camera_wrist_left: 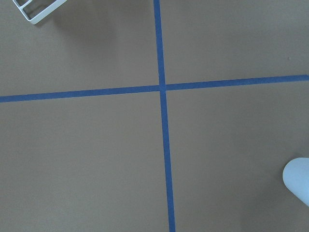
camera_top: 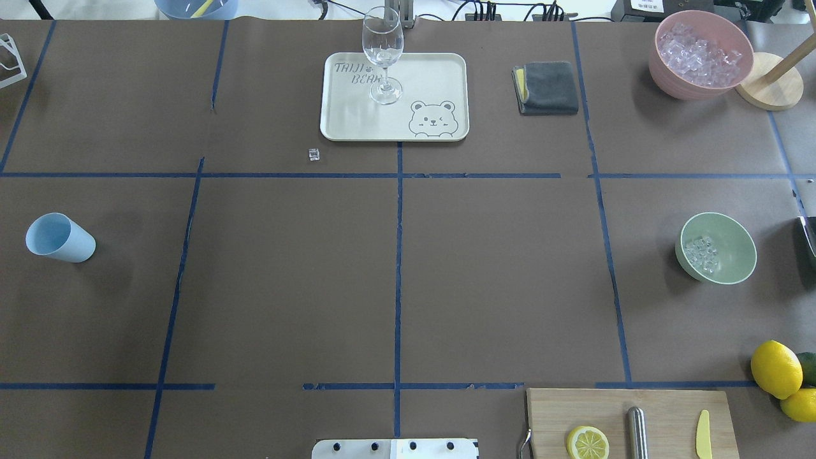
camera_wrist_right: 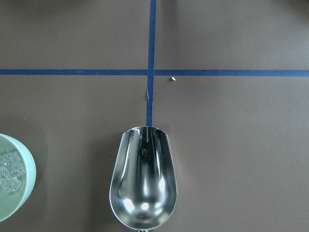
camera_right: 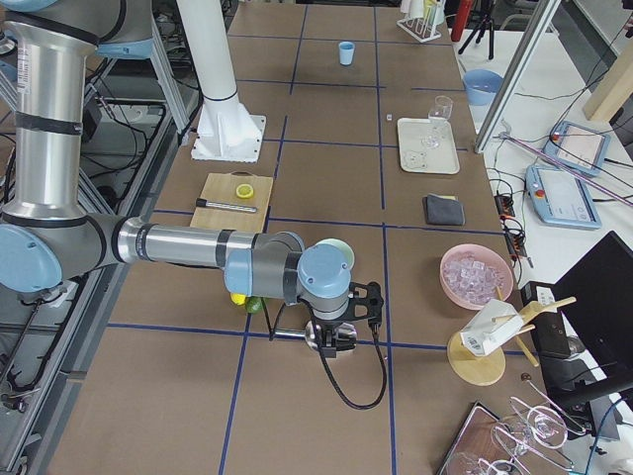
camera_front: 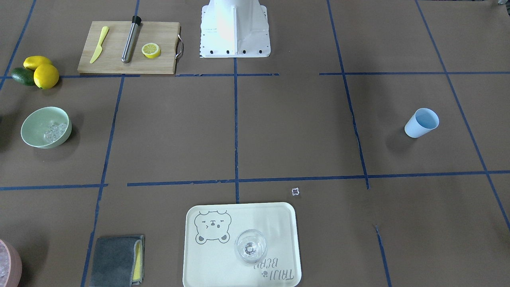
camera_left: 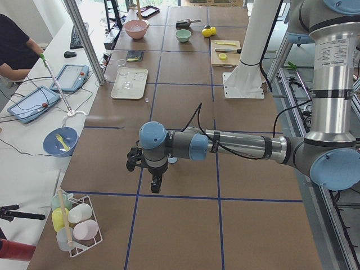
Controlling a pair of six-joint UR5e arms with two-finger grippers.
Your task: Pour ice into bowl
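Nearest in the overhead view, a wooden cutting board (camera_top: 669, 414) is seen at the table's near edge, carrying a lemon half (camera_top: 587, 442), a metal rod (camera_top: 637, 433) and a yellow knife (camera_top: 702, 435). Far left, a blue cup (camera_top: 60, 238) is set alone. One stray ice cube (camera_top: 313, 154) lies just before the tray (camera_top: 440, 70), on which a wine glass (camera_top: 383, 54) stands. A grey cloth (camera_top: 548, 87) and a pink bowl (camera_top: 676, 86) heaped with cubes follow. At the right, the ice (camera_top: 700, 253) is gathered inside the bowl (camera_top: 730, 248). A metal scoop (camera_wrist_right: 143, 179) is seen beside the bowl, under the right wrist. The left gripper (camera_left: 153, 183) is held above the table near the cup, the right gripper (camera_right: 331, 343) by the bowl. Both are parted wide.
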